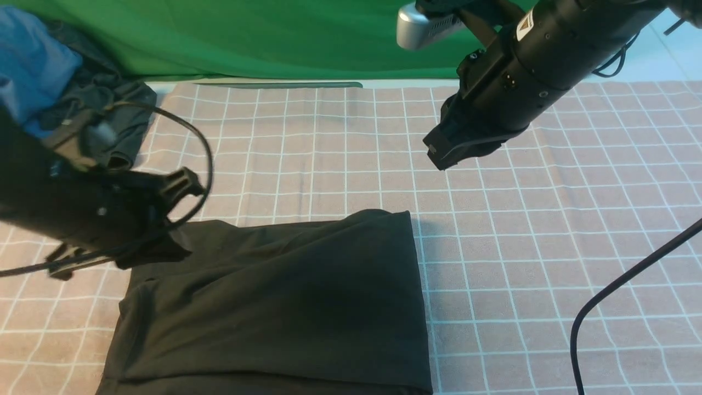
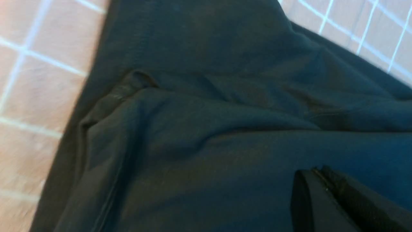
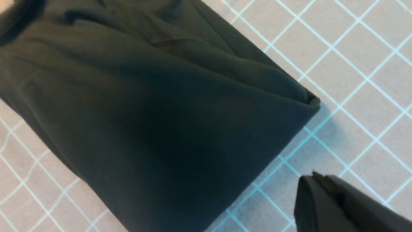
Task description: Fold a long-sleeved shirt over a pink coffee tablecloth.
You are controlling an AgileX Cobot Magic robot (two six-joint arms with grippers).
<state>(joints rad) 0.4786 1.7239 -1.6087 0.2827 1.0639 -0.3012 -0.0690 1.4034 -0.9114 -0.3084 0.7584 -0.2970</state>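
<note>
- The long-sleeved shirt [image 1: 285, 296] lies folded into a black, roughly rectangular bundle on the pink coffee tablecloth [image 1: 548, 230], in the near-centre part of the front view, its right edge straight and its near end running out of frame.
- No print or neck label shows on the upward face; only plain black fabric with soft creases.
- The left pincer [image 1: 184, 186] sits low at the shirt's far-left corner, its jaws pressed together; from the front it cannot be told whether cloth is caught between them.
- In the left wrist view the closed tips [image 2: 322, 180] sit directly over dark shirt fabric, with a rumpled fold beside them.
- The right pincer [image 1: 439, 156] hangs in the air above the tablecloth, beyond and to the right of the shirt, jaws closed and holding nothing.
- The right wrist view shows its tips [image 3: 317, 180] over bare checked cloth, just off the shirt's folded corner.
- A smaller dark garment bunched with blue cloth [image 1: 82, 93] rests at the far-left edge of the desk.
- A green backdrop cloth [image 1: 247, 38] hangs behind.
- A black cable [image 1: 620, 285] curves across the near right.
</note>
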